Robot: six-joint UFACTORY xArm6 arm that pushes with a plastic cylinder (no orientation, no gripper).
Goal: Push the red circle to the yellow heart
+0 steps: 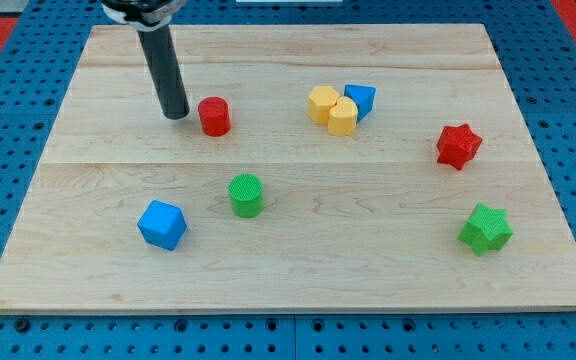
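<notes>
- Your rod ends in my tip (177, 115), which sits just to the view's left of the red circle (214, 116), near it but, as far as you can tell, with a sliver of wood between them.
- That placement makes sense: the yellow heart (331, 109) lies to the view's right of the red circle at about the same height, so a tip behind the circle on the left lines up a straight push rightward.
- There is no claw on this arm, so you have nothing to read as apart or together; only the rod does the work.
- The lane between circle and heart is not fully open on the surface (288, 280); a yellow hexagon stands in it, against the heart's left side.
- Watch the far end: a blue block (361, 99), shape hard to make out, touches the heart on its right side, so a hard arrival may shove both.
- The green circle (247, 195) and blue cube (162, 224) sit well below the lane, and the red star (458, 146) and green star (486, 229) are far right, out of the way.
- The surface's top edge is well clear of the path.
</notes>
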